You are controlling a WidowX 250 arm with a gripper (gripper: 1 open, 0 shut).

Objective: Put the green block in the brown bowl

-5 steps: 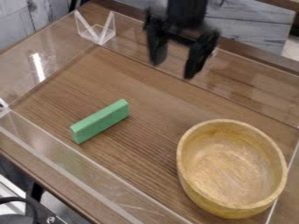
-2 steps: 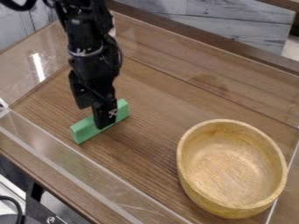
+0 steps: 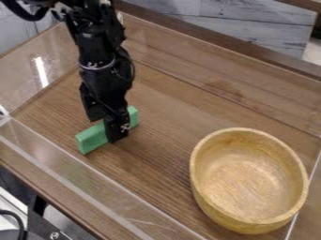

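Observation:
The green block (image 3: 88,139) lies flat on the wooden table at the left, a bright green bar running diagonally. My gripper (image 3: 108,125) points straight down over the block's middle, jaws open, with one finger on each long side of the bar. The fingers hide the block's middle part; its lower left end and upper right tip (image 3: 131,113) show. Whether the fingertips touch the block I cannot tell. The brown bowl (image 3: 250,216) sits at the lower right, round, light tan wood, nothing inside it.
Clear acrylic walls (image 3: 51,66) fence the wooden table on all sides. A transparent triangular stand (image 3: 100,28) sits at the back left corner. Bare wood (image 3: 207,94) lies between block and bowl.
The gripper came from the back of the table, left and down, to the green block, and has sunk slightly lower around it. Block and bowl have not moved.

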